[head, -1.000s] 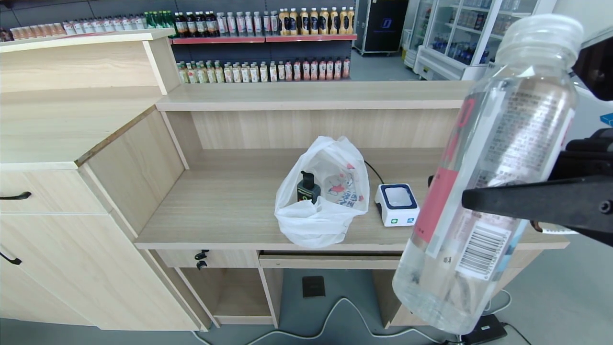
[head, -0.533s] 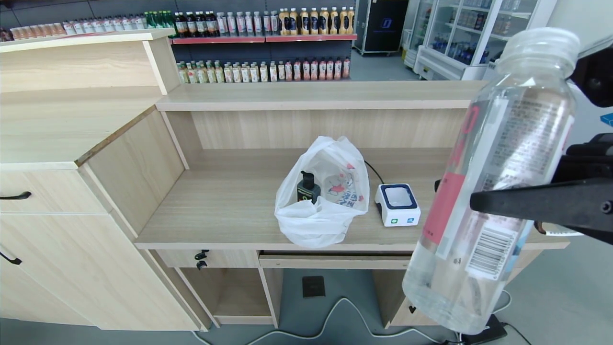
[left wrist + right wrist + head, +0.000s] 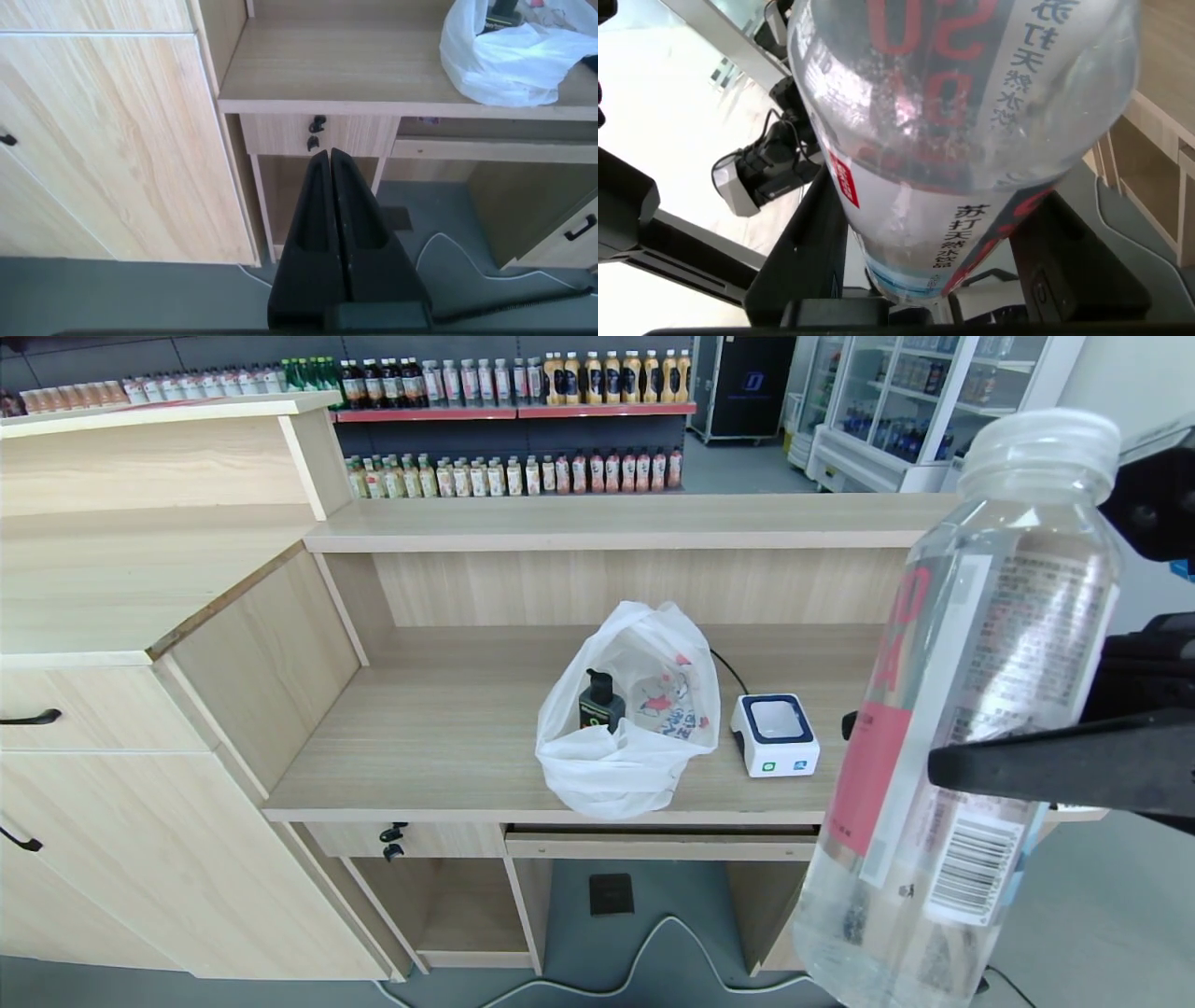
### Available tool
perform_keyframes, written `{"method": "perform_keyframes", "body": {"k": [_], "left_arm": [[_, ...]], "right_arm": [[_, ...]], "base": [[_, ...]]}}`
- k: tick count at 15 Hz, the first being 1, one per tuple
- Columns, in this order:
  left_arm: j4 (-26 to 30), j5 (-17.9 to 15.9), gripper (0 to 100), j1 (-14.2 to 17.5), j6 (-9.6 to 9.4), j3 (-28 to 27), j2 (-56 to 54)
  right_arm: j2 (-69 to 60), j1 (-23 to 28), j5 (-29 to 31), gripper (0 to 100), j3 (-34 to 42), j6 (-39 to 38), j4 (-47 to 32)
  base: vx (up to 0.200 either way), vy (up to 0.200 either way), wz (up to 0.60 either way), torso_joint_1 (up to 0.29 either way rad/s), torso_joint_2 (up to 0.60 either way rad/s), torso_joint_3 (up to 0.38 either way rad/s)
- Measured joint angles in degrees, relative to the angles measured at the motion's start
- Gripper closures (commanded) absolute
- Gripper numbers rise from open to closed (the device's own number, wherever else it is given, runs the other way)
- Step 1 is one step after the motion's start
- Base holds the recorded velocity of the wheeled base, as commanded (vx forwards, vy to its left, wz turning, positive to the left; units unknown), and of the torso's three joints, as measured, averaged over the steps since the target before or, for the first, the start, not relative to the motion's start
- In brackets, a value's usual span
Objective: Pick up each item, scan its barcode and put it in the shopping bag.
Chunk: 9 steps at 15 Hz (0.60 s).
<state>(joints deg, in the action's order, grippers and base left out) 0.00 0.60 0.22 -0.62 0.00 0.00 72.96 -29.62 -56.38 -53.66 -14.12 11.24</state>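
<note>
While the clear bottle (image 3: pixel 971 709) hangs aloft, clamped in the right pincer (image 3: pixel 990 763), right of the scanner (image 3: pixel 774 735), its scan and bagging look undone; the shopping bag (image 3: pixel 625 775) on the table (image 3: pixel 448 737) already holds a dark bottle (image 3: pixel 600 702).

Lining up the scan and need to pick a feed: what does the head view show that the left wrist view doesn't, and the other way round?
Head view: the right end effector shut on the clear water bottle, its barcode facing the camera; the scanner beside the shopping bag; a dark pump bottle inside the bag.
Left wrist view: the left end effector, fingers shut and empty, pointing below the counter edge.
Both: the shopping bag on the counter, and the keys hanging at the drawer.
</note>
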Motion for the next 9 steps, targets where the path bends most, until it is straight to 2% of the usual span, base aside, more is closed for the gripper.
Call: {"method": "perform_keyframes", "body": {"k": [9], "left_arm": [[0.0,0.0,100,0.0,0.0,0.0,0.0]], "right_arm": [[-0.1,-0.1,0.0,100,0.9,0.0,0.0]], "base": [[0.0,0.0,0.0,0.0,0.0,0.0]]}}
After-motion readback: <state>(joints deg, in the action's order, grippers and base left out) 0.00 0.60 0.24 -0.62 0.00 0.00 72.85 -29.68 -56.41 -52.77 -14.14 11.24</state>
